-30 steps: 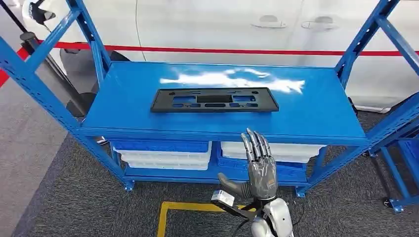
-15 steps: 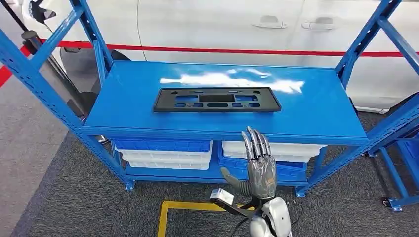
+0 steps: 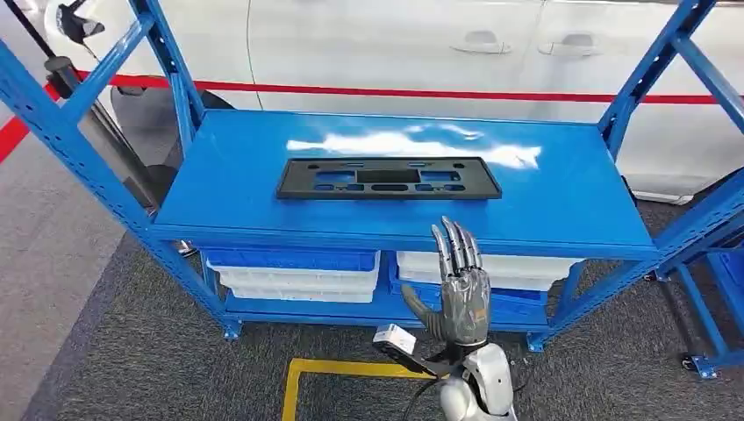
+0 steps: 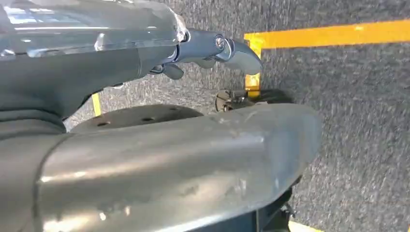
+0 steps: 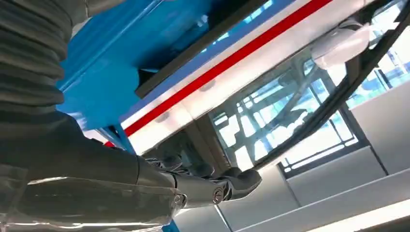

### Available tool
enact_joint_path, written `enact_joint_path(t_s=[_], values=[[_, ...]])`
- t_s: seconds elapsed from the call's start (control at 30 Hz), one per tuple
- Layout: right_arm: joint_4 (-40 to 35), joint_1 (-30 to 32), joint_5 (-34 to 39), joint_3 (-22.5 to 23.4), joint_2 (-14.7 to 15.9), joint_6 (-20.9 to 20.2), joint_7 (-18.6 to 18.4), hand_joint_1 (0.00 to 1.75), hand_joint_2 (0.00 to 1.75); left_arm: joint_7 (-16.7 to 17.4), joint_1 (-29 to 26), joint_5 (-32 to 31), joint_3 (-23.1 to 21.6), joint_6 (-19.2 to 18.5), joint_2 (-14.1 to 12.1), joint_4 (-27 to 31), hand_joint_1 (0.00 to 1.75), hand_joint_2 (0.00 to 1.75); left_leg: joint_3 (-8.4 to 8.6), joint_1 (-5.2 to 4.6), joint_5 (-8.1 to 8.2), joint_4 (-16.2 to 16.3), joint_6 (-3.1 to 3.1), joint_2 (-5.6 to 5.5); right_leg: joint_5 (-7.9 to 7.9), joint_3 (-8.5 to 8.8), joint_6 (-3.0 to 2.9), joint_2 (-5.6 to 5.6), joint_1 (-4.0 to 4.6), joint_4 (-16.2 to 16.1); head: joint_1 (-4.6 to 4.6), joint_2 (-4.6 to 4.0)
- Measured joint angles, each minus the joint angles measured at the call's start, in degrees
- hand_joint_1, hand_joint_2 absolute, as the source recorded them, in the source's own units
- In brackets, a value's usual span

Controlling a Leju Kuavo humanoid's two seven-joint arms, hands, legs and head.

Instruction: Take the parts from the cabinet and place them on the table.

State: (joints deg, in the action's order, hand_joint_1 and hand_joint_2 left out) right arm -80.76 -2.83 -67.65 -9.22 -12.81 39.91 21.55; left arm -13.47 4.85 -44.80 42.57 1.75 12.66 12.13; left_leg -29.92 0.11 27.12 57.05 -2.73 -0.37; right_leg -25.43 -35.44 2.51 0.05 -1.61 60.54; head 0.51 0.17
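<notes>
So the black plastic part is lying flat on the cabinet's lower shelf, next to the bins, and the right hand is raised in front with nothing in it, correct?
Not quite. The black plastic part lies flat on the blue cabinet's top shelf, not the lower one; the white and blue bins sit below it. The head view shows this. The rest holds: the right hand is raised in front, fingers apart, holding nothing.

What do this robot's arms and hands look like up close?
The right robot hand is metallic grey, with slim, shiny segmented fingers and a thick grey thumb. Its wrist is glossy silver-white, with a thin black cable beside it. In the wrist views, each hand has a grey ribbed cover and shiny silver-grey shells.
</notes>
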Motion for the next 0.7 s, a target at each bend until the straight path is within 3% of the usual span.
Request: enact_joint_path(t_s=[0.07,0.1,0.13,0.17,0.2,0.27,0.3,0.33,0.4,0.47,0.5,0.57,0.6,0.63,0.67,0.7], values=[[0.18,0.09,0.03,-0.13,0.02,0.0,0.09,0.0,1.75,0.15,-0.02,-0.25,0.51,0.18,0.07,0.0,0.0,0.0,-0.28,-0.1,-0.22,0.02,-0.31,0.07,-4.78,-3.61,-0.02,0.01,0.1,7.35,0.1,0.0],[0.37,0.27,0.18,-0.13,0.0,0.0,0.09,0.0,1.75,0.31,-0.1,-0.29,0.64,0.39,0.07,0.0,0.0,0.0,-0.36,-0.16,-0.24,0.05,-0.33,0.08,-6.6,-5.52,0.01,0.01,0.11,11.37,0.08,0.0],[0.59,0.43,0.31,-0.11,0.02,0.0,0.13,0.0,1.75,0.46,-0.22,-0.36,0.77,0.57,0.09,0.0,0.0,0.0,-0.41,-0.19,-0.23,0.09,-0.32,0.07,-7.32,-6.73,0.03,0.0,0.11,13.78,0.08,0.0],[0.83,0.58,0.35,-0.11,0.02,0.0,0.15,0.0,1.75,0.64,-0.36,-0.4,0.88,0.68,0.09,0.0,0.0,0.0,-0.34,-0.17,-0.18,0.1,-0.24,0.05,-6.69,-6.72,-0.07,-0.02,0.08,13.68,0.12,0.0],[1.03,0.64,0.38,-0.13,0.02,0.0,0.15,0.0,1.75,0.72,-0.44,-0.42,0.95,0.68,0.11,0.0,0.0,0.0,-0.2,-0.12,-0.08,0.12,-0.1,-0.01,-4.87,-5.52,0.02,-0.04,0.04,11.1,0.12,0.0],[1.18,0.61,0.35,-0.11,0.02,0.0,0.18,0.0,1.75,0.77,-0.49,-0.44,0.97,0.68,0.18,0.0,0.0,0.0,0.31,-0.06,0.29,0.26,0.44,-0.11,0.32,-0.78,0.08,-0.04,-0.06,1.86,0.12,0.0],[1.2,0.54,0.38,-0.13,0.02,0.0,0.18,0.0,1.75,0.77,-0.52,-0.44,0.99,0.68,0.26,0.0,0.0,0.0,0.38,-0.05,0.54,0.34,0.81,-0.12,1.08,0.56,-0.28,-0.02,-0.01,-1.55,0.12,0.0],[1.4,0.43,0.37,-0.13,0.0,0.0,0.2,0.0,1.75,0.83,-0.46,-0.44,1.08,0.76,0.3,0.0,0.0,0.0,0.13,-0.21,0.64,0.59,1.17,-0.11,-1.37,0.49,-0.95,-0.11,0.6,-2.21,0.12,0.0],[1.47,0.8,0.38,-0.13,0.0,0.0,0.22,0.0,1.75,1.07,-0.44,-0.62,1.3,0.85,0.31,0.0,0.0,0.0,0.32,-0.21,0.89,0.81,2.16,-0.1,0.1,0.36,-2.02,0.01,0.71,-1.95,0.03,0.0],[1.64,0.83,0.46,-0.13,-0.02,0.02,0.18,0.0,1.75,1.25,-0.36,-0.62,1.45,0.85,0.26,0.0,0.0,0.0,0.62,-0.22,1.18,1.04,2.73,-0.06,0.07,1.19,-2.71,0.02,0.43,-2.19,0.01,-0.02],[1.73,0.79,0.46,-0.18,-0.07,0.02,0.17,0.0,1.75,1.31,-0.4,-0.64,1.54,0.92,0.26,0.0,0.0,0.0,0.25,0.04,2.15,2.35,2.96,0.0,-0.03,1.57,-2.9,-0.09,0.31,-2.42,0.1,0.0],[1.92,0.76,0.46,-0.2,-0.15,0.02,0.18,0.0,1.75,1.31,-0.31,-0.79,1.67,0.96,0.26,0.0,0.0,0.0,-2.7,0.14,5.21,8.07,3.29,0.04,-0.26,1.74,-3.26,-0.19,0.33,-2.39,-0.49,0.0],[2.12,0.87,0.46,-0.22,-0.17,0.02,0.18,0.0,1.75,1.31,-0.32,-0.88,1.73,1.01,0.26,0.0,0.0,0.0,-6.03,0.27,7.77,14.06,3.59,0.05,-0.39,1.73,-3.45,-0.29,0.45,-2.37,-0.47,0.0],[2.27,0.93,0.46,-0.22,-0.18,0.02,0.18,0.0,1.75,1.31,-0.44,-0.95,1.76,1.01,0.26,0.0,0.0,0.0,-7.96,0.32,8.87,17.23,3.76,0.05,-0.49,1.72,-3.57,-0.31,0.49,-2.32,-0.47,0.0],[2.45,1.01,0.44,-0.22,-0.15,0.02,0.18,0.0,1.75,1.38,-0.56,-0.99,1.78,1.01,0.26,0.0,0.0,0.0,-9.03,0.39,8.71,18.41,3.85,0.05,-0.6,1.74,-3.63,-0.29,0.5,-2.22,-0.47,0.0],[2.54,1.08,0.4,-0.22,-0.18,0.02,0.18,0.0,1.75,1.44,-0.6,-1.03,1.78,1.01,0.26,0.0,0.0,0.0,-8.8,0.46,7.44,17.06,3.82,0.05,-0.72,1.82,-3.61,-0.2,0.49,-2.09,-0.51,0.0]])
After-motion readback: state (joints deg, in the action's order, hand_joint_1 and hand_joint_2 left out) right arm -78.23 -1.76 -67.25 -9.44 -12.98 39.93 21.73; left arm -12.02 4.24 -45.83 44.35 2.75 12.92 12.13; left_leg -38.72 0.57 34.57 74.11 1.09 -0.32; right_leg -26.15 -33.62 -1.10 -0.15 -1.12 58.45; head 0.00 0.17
